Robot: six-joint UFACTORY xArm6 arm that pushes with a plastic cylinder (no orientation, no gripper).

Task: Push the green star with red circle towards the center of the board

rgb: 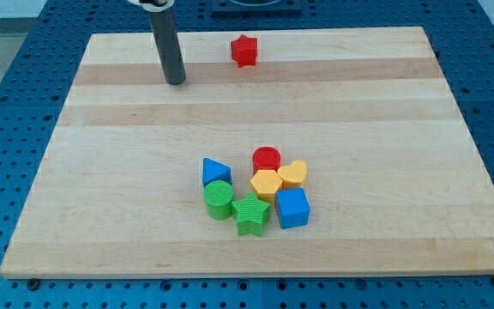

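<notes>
Lab bench: wooden board (pixel 256 103) on blue perforated table (pixel 7 51).

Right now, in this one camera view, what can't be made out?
- My tip: the rod's top is cut off by the view's top edge; the arm is out of frame.
- Green star and red circle: whether they touch hidden neighbours' faces, since the yellow blocks sit packed between them.
- Board corners: lower-right one is right at the view's edge.
</notes>
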